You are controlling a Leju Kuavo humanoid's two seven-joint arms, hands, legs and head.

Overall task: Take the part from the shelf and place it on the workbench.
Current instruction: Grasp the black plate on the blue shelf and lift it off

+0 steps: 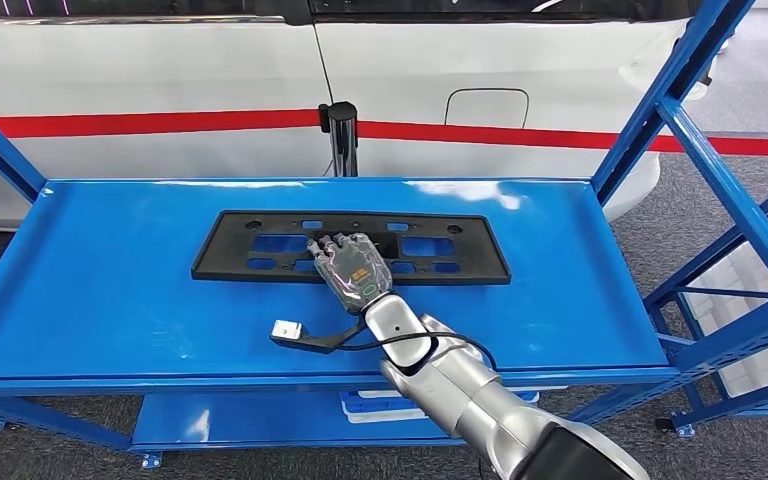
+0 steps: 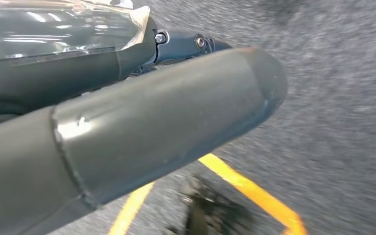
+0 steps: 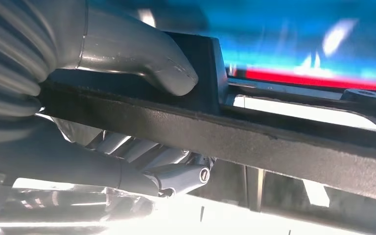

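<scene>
Head view: black plastic frame [image 1: 350, 246] is held with its near edge tilted up off the top level of the blue shelf [image 1: 100, 290], long side across, near the middle. Right hand [image 1: 352, 268] reaches over the frame's near edge, palm down, gripping a bar of the frame between thumb and fingers. Silver right arm [image 1: 460, 385] comes in from below. A small grey camera block [image 1: 287, 329] on a black bracket sticks out beside the wrist, above the shelf surface. Behind the shelf stands a white car [image 1: 160, 80] behind a red barrier belt, and a black post [image 1: 341, 135] rises at the shelf's far edge.

Left wrist view: left hand [image 2: 127, 122] hangs over grey carpet [image 2: 342, 98] with yellow floor lines [image 2: 254, 191]. Thick thumb and one dark finger extended side by side, nothing between them; how the remaining fingers lie, cannot tell.

Right wrist view: thumb [image 3: 142, 58] sits on one face of the frame's edge bar [image 3: 254, 134], fingers [image 3: 127, 156] on the opposite face, so the right hand grips the bar between them. Blue shelf surface blurred behind.
</scene>
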